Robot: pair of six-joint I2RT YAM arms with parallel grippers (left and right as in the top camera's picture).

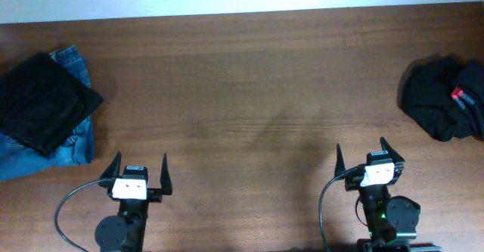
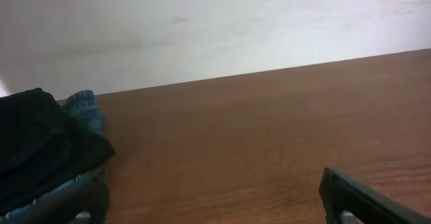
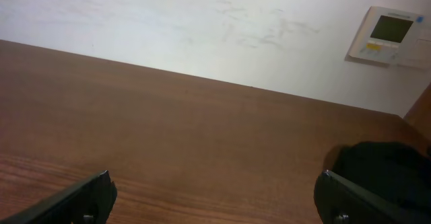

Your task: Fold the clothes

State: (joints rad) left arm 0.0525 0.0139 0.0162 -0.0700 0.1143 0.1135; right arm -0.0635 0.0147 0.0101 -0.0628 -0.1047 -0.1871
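Wide open and empty, the left hand (image 1: 140, 166) and right hand (image 1: 361, 150) wait at the near edge of the table (image 1: 242, 78), one black garment (image 1: 44, 101) apparently folded atop blue jeans (image 1: 76, 144) far left, the crumpled black pile (image 1: 435, 101) with its red label (image 1: 456, 94) far right yet to be folded.
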